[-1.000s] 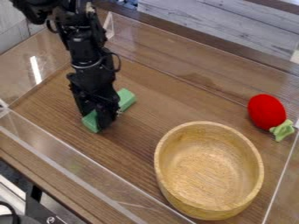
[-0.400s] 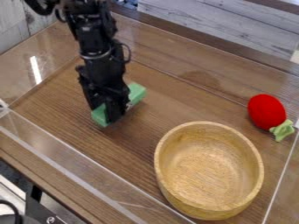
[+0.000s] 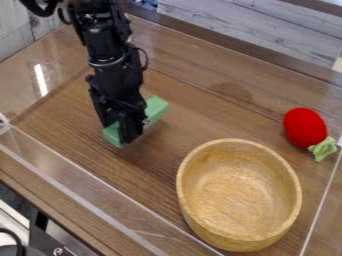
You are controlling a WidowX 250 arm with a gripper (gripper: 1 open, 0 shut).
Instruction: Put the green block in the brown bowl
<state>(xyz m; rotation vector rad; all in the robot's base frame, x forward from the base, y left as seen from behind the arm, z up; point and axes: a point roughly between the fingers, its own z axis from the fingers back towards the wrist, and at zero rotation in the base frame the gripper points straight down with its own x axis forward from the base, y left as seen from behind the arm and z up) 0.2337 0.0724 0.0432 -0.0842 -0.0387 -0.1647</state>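
Shifted slightly right since a second ago, with the tool (image 3: 123,128) and the green block (image 3: 150,112) moving together. Clamped on the block, near its middle, with both ends peeking out past the dark fingers. Cannot tell whether raised or touching the brown wooden table (image 3: 201,110), laid in planks with thin seams and visible grain. Beyond the far edge, just a pale grey strip of the room (image 3: 301,25). Plain mid-green, flat and elongated, slanting from near left to far right. Left of the brown bowl (image 3: 239,195), well apart from it. At far right, beyond the bowl, a red object with a green end (image 3: 306,126).
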